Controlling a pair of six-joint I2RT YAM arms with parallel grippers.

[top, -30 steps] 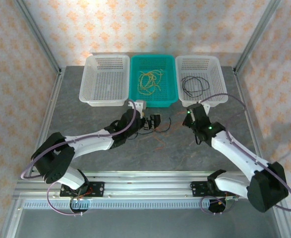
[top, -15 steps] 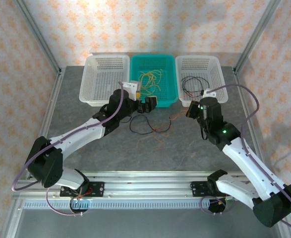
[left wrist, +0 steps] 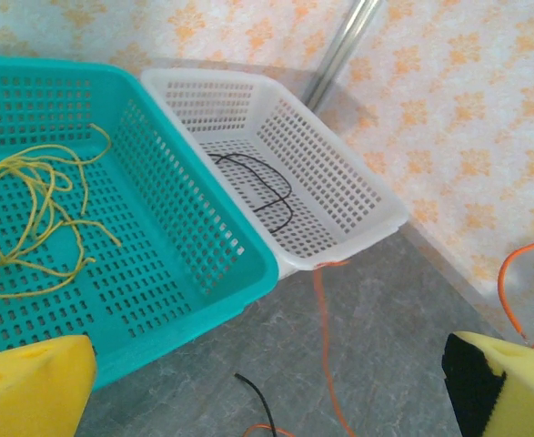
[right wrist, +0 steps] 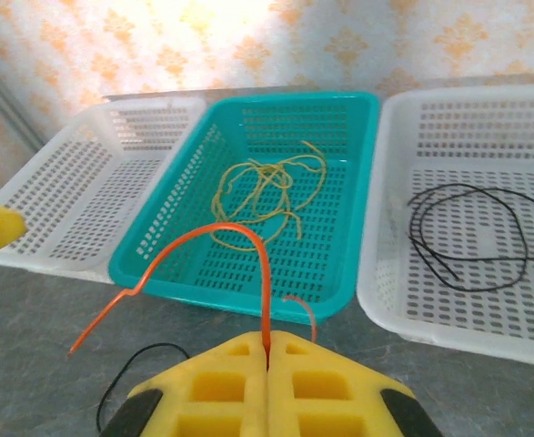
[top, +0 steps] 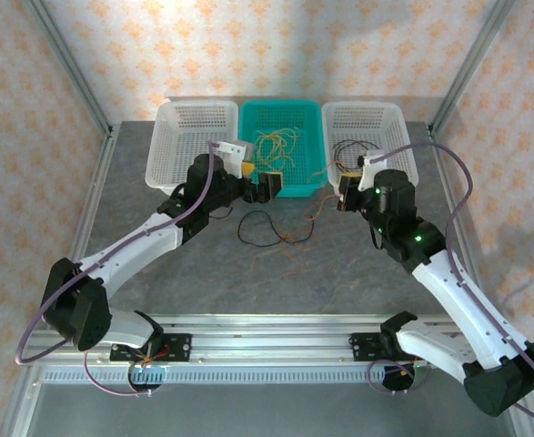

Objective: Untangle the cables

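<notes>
Right gripper [right wrist: 267,350], arm stretched toward the bench's far edge, clamps the orange cable [right wrist: 266,300]; left gripper [top: 259,187] hovers spread wide, empty, at the teal basket's [top: 303,189] near rim; a black cable [top: 260,243] loops mid-bench.

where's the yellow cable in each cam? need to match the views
Top external: the tangled thin yellow cable lies top centre, mid-basket.
Left wrist: it sits at the left edge, mid-height.
Right wrist: it is at the centre.
Shared landmark: the teal perforated plastic basket holding it.
</notes>
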